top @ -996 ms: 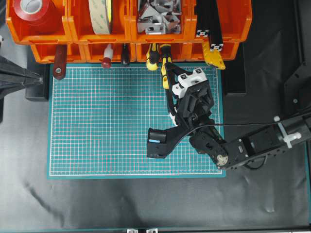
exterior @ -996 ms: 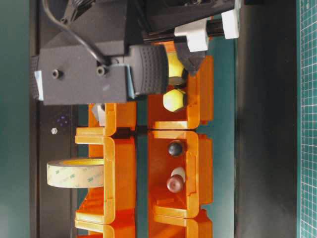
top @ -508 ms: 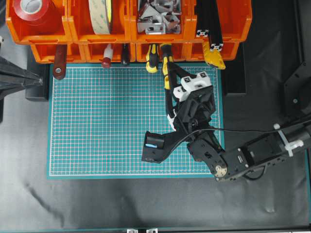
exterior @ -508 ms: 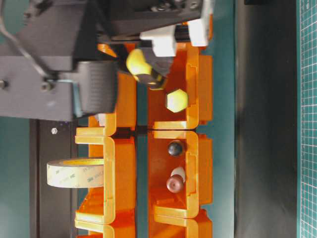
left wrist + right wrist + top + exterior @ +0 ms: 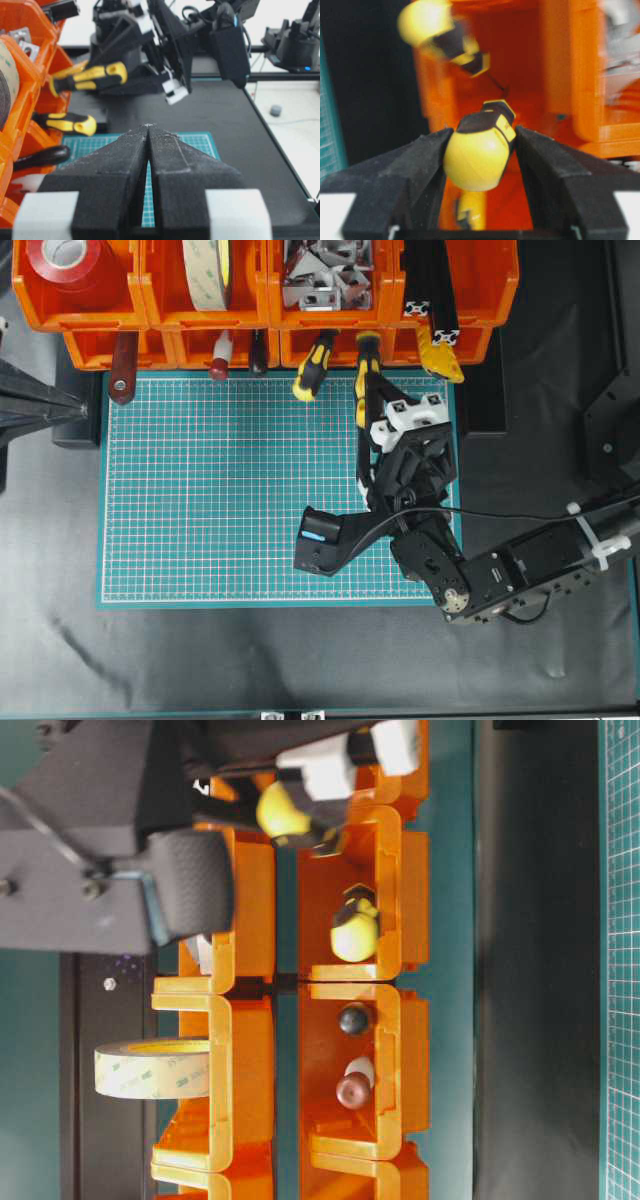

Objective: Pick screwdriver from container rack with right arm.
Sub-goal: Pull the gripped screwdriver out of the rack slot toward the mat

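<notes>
A bright orange container rack is seen along the far edge of a black table, with a green cutting mat laid just in front of it. The upper bins are filled with a red tape roll, a roll of beige tape, metal brackets and black aluminium profiles. From the lower bins, handles are seen sticking out over the mat's far edge: a dark red handle, a red-and-white tool and a black-handled tool.

The right arm is stretched from the table's right side across the mat's right half. The right gripper is pinched on the screwdriver: in the right wrist view, the chunky yellow-and-black handle is pressed between the two black fingers. The screwdriver's front end is pointed into a lower bin near the rack's right end, while its handle is held above the mat's far right corner. A smaller yellow-and-black screwdriver is seen just to its left, tilted, its tip inside the same bin.

The left gripper is seen in its own wrist view with the fingertips pressed together and nothing between them.
</notes>
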### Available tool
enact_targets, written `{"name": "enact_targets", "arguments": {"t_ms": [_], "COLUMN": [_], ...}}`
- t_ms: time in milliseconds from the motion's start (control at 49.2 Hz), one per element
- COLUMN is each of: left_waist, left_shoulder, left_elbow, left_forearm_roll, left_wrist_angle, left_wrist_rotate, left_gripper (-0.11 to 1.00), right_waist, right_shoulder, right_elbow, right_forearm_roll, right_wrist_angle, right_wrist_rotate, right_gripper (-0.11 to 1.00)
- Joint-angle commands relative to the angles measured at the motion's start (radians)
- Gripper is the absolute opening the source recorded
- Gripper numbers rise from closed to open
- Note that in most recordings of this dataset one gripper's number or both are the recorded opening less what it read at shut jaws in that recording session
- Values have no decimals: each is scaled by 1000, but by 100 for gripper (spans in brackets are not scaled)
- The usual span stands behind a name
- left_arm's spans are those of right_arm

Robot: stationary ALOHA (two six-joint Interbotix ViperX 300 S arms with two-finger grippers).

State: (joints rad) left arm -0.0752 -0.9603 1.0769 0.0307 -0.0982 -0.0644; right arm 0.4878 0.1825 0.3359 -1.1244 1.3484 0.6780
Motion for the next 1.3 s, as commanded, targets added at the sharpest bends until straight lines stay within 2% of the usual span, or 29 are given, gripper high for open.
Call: {"name": "enact_targets", "arguments": {"t_ms": [0,203,691,834,976,1179,1281], "left_waist": [-2,-3,-2,-2,-3,-2,-2], "left_shoulder": [6,6,5,2,-6,-28,-38], "left_elbow": [-29,-29,-29,-29,-31,-35,-37], "left_forearm_roll": [3,3,3,3,3,3,3], "left_wrist_angle": [-5,-5,-5,3,25,26,26], "left_wrist_rotate": [-3,-3,-20,-54,-60,-60,-61], "left_gripper": [0,0,0,0,0,0,0], "right_waist": [26,103,264,331,394,443,459], "right_shoulder": [-37,-35,2,26,61,107,123], "right_elbow": [5,5,-127,-186,-253,-301,-307], "right_forearm_roll": [41,58,63,64,63,67,100], "right_wrist_angle": [-20,11,267,330,379,365,301], "right_wrist_rotate": [3,2,-5,-37,-83,-81,-81], "right_gripper": [41,41,40,41,41,41,40]}}
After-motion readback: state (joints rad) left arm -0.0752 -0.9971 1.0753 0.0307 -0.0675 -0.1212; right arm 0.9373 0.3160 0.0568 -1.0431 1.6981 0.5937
